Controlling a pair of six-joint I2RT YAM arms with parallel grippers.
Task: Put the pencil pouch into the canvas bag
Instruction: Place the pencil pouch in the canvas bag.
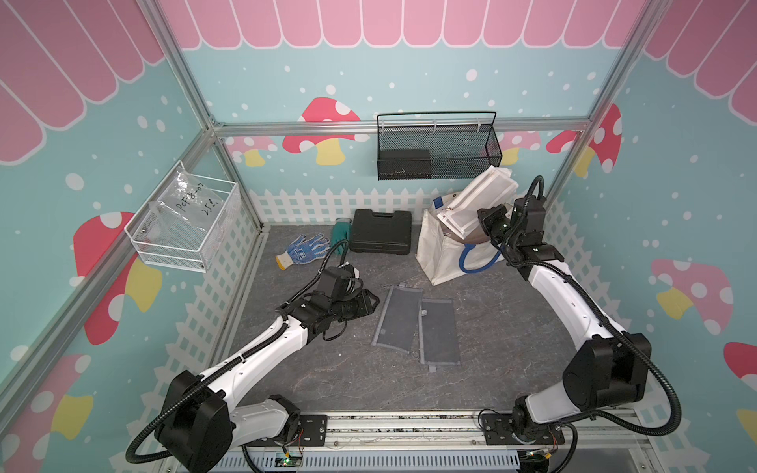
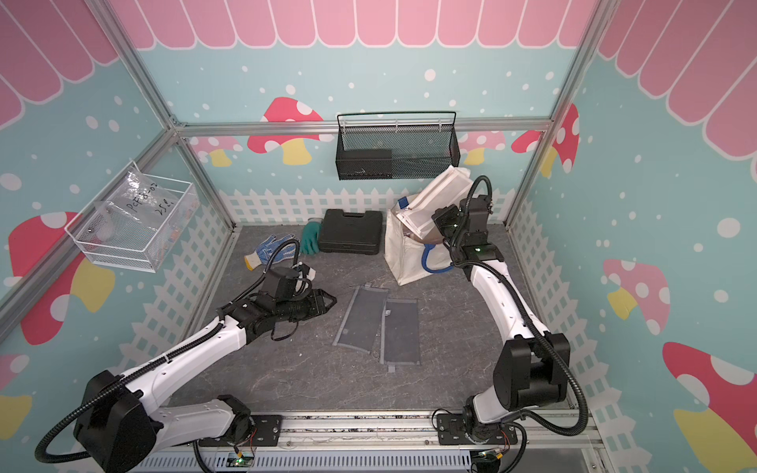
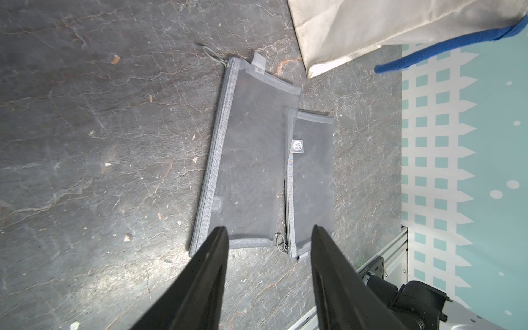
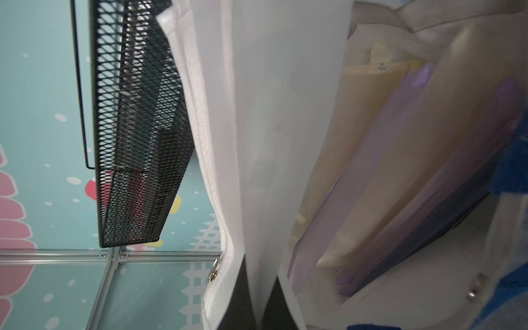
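Insertion step: right end effector (image 4: 258,274) clamped on white pencil pouch (image 1: 477,196), tilted over canvas bag (image 1: 440,254) mouth, right of centre in both top views.
Next probably: lower it in, release. Left end effector (image 3: 268,231) half open, empty, above grey pouches (image 1: 399,317) on worktop (image 1: 512,327).

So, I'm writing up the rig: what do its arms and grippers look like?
The left arm and right arm are alike: white shell links, black joint housings and black wrists, with a black corrugated cable hose looping along each. The left gripper has two long, tapered black fingers.
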